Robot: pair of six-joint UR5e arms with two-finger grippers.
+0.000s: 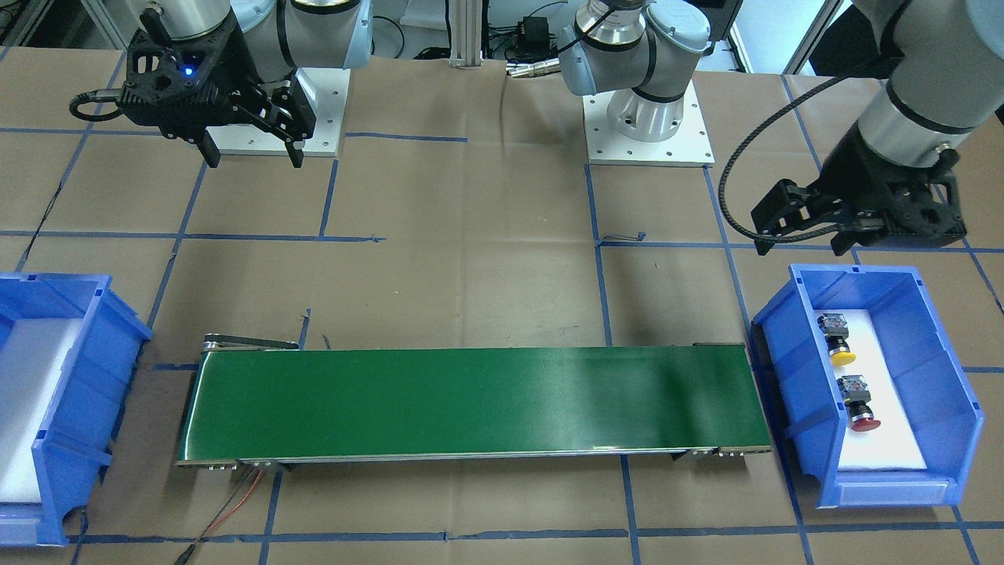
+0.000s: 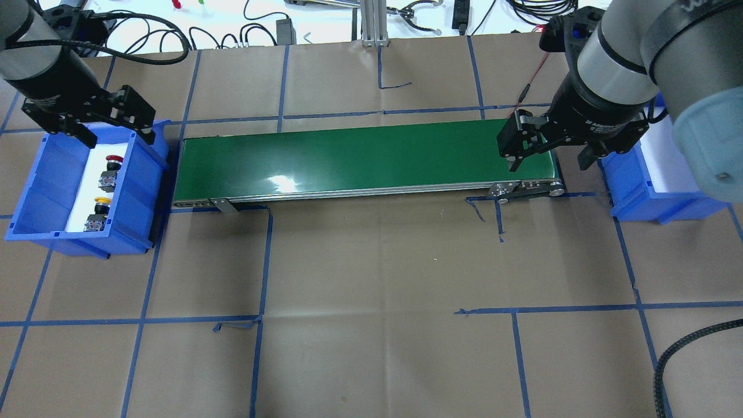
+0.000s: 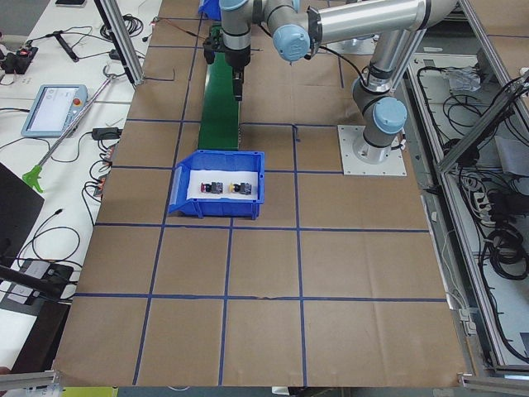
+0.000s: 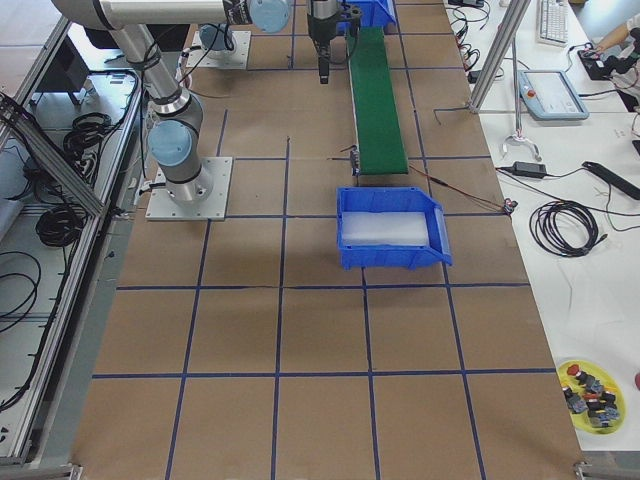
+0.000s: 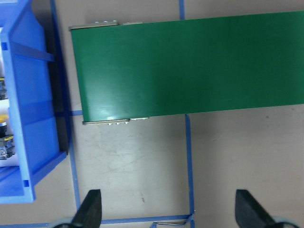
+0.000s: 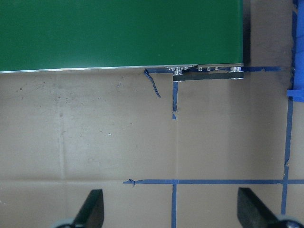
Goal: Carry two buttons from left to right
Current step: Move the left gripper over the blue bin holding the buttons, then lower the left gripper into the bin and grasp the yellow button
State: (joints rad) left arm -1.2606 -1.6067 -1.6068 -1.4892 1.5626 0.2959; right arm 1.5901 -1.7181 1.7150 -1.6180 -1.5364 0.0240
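- Two buttons lie in the left blue bin (image 2: 145,174) on its white liner: the red-capped button (image 2: 110,167) at the far end from the robot, the yellow-capped button (image 2: 97,212) nearer the robot. They sit apart, not touching.
- Both lie on their sides, long axis along the bin's length, caps pointing away from the robot and grey bodies toward it.
- Left pincer (image 2: 119,136) hangs above the bare table beside the bin, raised clear of it, its fingers spread wide with nothing between them. Its wrist view shows the bin only at the left edge, so the buttons look to sit below and off to one side of its centre.
- Right pincer (image 2: 548,165) hovers over the bare table on the robot's side of the green conveyor belt (image 2: 348,157), beside the right blue bin (image 2: 638,194). It too is wide open and holds nothing.
- Nearer by far is the left arm, so the first pick looks to be its job; no transfer has started.
- Finger spread on the left pincer runs along the surface's length, crosswise to the buttons' long axis, so a straight descent should close across a body's narrow width once centred over it.
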